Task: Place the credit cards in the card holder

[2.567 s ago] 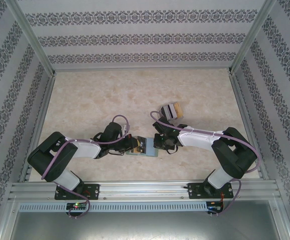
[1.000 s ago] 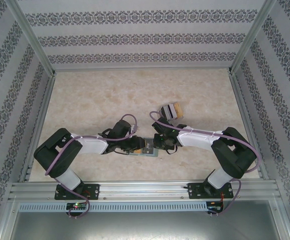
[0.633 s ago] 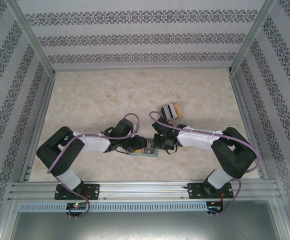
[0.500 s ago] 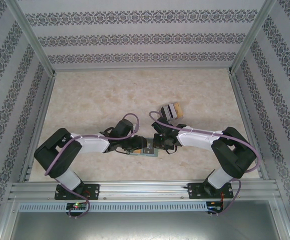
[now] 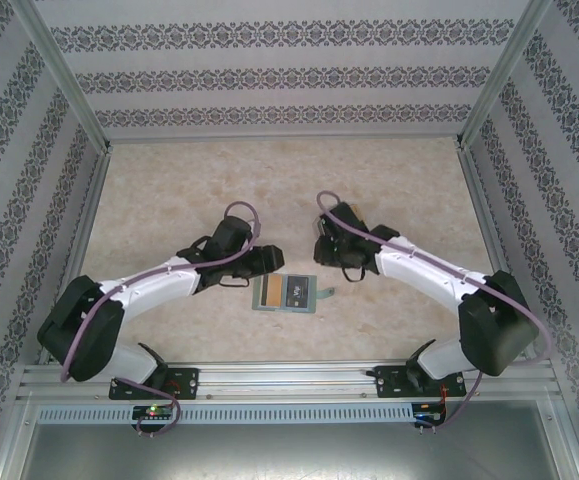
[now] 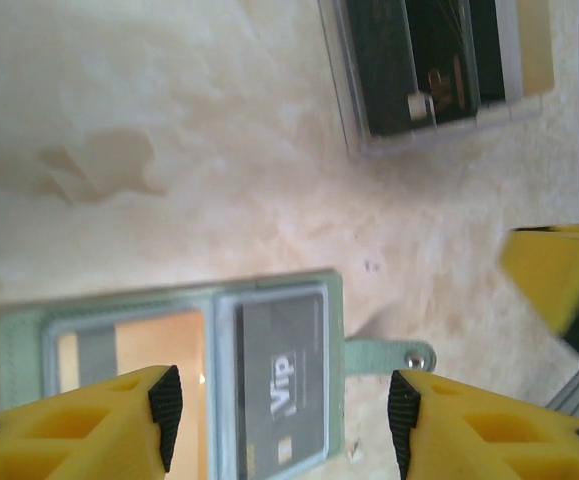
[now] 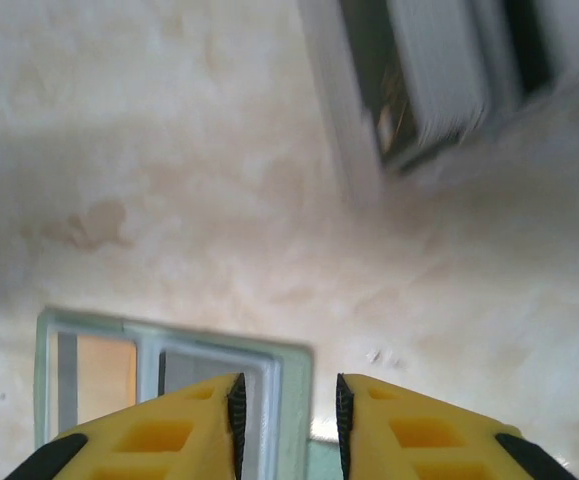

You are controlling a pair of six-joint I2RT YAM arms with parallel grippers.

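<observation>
Left gripper (image 6: 279, 400) is partly open with nothing between the fingers, and hovers just above the near edge of the card holder (image 6: 14, 350). Right gripper (image 7: 286, 400) has only a narrow gap and also holds nothing, hanging over the holder's snap-tab end. A moment ago both grippers were down on the holder, one at each end. Now both have lifted off and pulled back toward the far side of it, so the holder is free. It lies open and flat on the table (image 6: 119, 100). A tan card (image 6: 159, 350) sits in one grey pocket and a dark "VIP" card (image 6: 281, 380) in the pocket beside it, nearer the snap tab (image 6: 389, 355). The clear box (image 6: 434, 70) sits beyond the holder, well apart. Judgement: the insertion looks finished for these two cards. Can't tell if a grey card is tucked in too. What seems left is checking the box for more cards.
</observation>
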